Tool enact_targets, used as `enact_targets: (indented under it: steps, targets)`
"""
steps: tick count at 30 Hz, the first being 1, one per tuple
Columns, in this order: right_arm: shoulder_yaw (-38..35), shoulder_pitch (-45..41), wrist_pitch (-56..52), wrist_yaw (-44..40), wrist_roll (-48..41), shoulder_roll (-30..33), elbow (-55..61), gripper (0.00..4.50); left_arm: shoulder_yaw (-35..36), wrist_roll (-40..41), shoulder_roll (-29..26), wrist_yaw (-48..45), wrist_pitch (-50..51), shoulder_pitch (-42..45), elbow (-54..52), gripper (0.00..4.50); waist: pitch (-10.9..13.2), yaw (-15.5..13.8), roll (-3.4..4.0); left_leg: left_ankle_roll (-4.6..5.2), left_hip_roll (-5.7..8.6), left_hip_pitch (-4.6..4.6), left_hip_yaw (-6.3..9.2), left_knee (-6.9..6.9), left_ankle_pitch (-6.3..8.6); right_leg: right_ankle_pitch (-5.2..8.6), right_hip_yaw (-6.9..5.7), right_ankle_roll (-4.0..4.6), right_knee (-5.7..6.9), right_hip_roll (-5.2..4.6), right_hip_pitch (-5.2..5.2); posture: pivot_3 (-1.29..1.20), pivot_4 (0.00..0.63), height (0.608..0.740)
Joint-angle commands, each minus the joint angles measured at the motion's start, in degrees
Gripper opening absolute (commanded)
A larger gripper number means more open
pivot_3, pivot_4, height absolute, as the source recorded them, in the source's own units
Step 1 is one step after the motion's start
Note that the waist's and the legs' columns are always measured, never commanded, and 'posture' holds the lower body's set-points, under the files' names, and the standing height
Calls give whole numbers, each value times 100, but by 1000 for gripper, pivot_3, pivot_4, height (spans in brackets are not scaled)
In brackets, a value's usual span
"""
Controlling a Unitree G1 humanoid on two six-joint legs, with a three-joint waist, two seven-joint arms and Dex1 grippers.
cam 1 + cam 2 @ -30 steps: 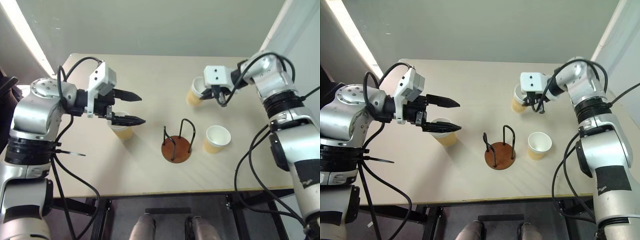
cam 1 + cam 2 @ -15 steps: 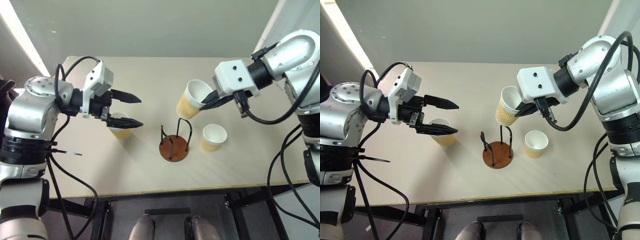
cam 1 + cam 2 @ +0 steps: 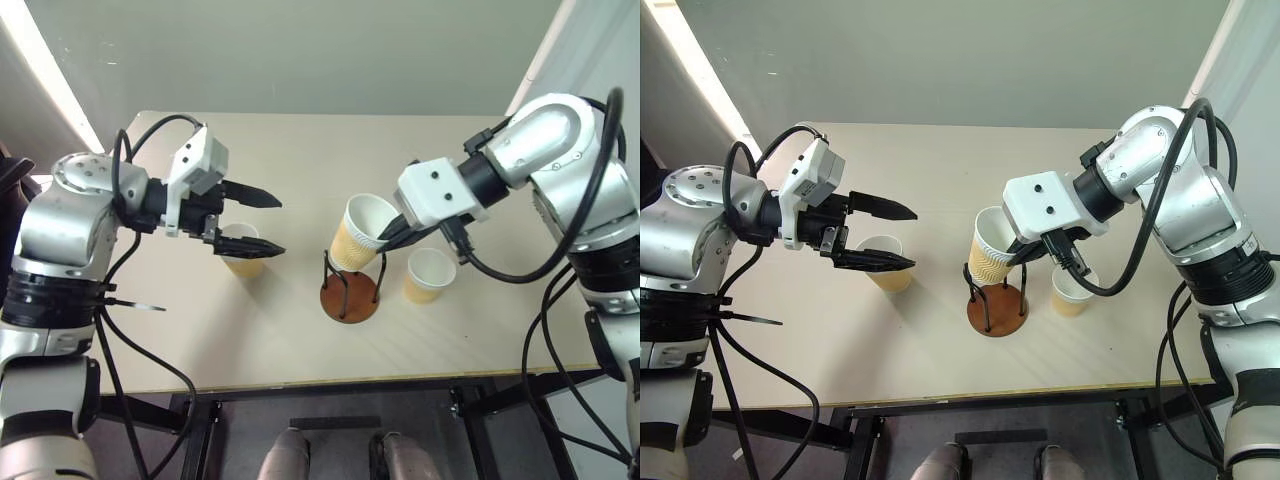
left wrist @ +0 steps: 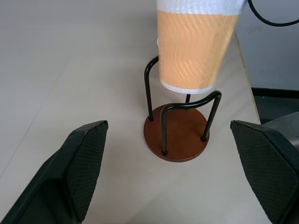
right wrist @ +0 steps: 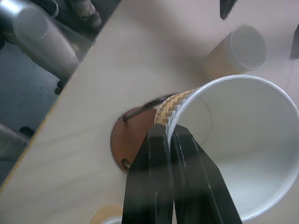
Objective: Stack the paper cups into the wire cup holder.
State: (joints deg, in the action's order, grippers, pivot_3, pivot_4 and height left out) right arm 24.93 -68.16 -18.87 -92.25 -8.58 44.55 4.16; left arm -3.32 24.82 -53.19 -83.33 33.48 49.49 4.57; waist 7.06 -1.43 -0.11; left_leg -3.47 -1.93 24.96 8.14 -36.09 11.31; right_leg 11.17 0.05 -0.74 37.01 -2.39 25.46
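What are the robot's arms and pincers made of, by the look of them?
Both arms are built of rounded silver-grey metal segments joined by black ribbed bands, with loose black cables looping alongside. Near each wrist sits a white boxy block with small dark holes. The left pincer and the right pincer each have two slim black fingers; the left wrist view shows a fine diamond-textured grip on the pads.

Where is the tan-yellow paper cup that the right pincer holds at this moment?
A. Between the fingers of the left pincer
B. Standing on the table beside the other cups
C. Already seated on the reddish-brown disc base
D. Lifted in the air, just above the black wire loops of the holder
D: the right pincer pinches the rim of the tan-yellow paper cup, whose bottom hangs above the wire cup holder, not on its base.
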Motion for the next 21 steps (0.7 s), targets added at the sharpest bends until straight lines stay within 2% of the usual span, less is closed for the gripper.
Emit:
enact_targets:
  steps: [1, 7, 13, 16, 21]
  targets:
    - [22, -63, 185, -25, 42, 56, -26, 33, 145, 20, -73, 21, -98, 10, -131, 4500, 0, 2, 0, 0, 0, 0, 0, 0, 0, 0, 0, 0, 0, 0, 0, 0, 150, 740]
    - [119, -49, 76, -25, -116, -19, 56, 33, 137, 0, -63, 36, -138, 10, -105, 4500, 0, 2, 0, 0, 0, 0, -1, -1, 0, -1, 0, -2, 1, 0, 0, 0, 150, 740]
    - [57, -116, 141, 85, 163, -333, -202, 33, 110, -44, -57, 47, -214, 17, -70, 4500, 0, 6, 0, 0, 0, -1, 0, -1, 0, -2, 0, -1, 2, 0, 0, 0, 150, 740]
    - [23, -78, 163, 76, 241, -366, -229, 614, 111, -52, -66, 64, -210, 4, -87, 4500, 0, -1, 0, 0, 0, 0, 0, -1, 0, -2, 0, 0, 1, 0, 0, 0, 150, 740]
    - [1, -59, 253, 75, 342, -366, -284, 2265, 120, -43, -97, 93, -188, -29, -125, 4500, 0, 2, 0, 0, 0, 0, 0, -1, 0, -2, 0, 0, 2, 0, 0, 0, 150, 740]
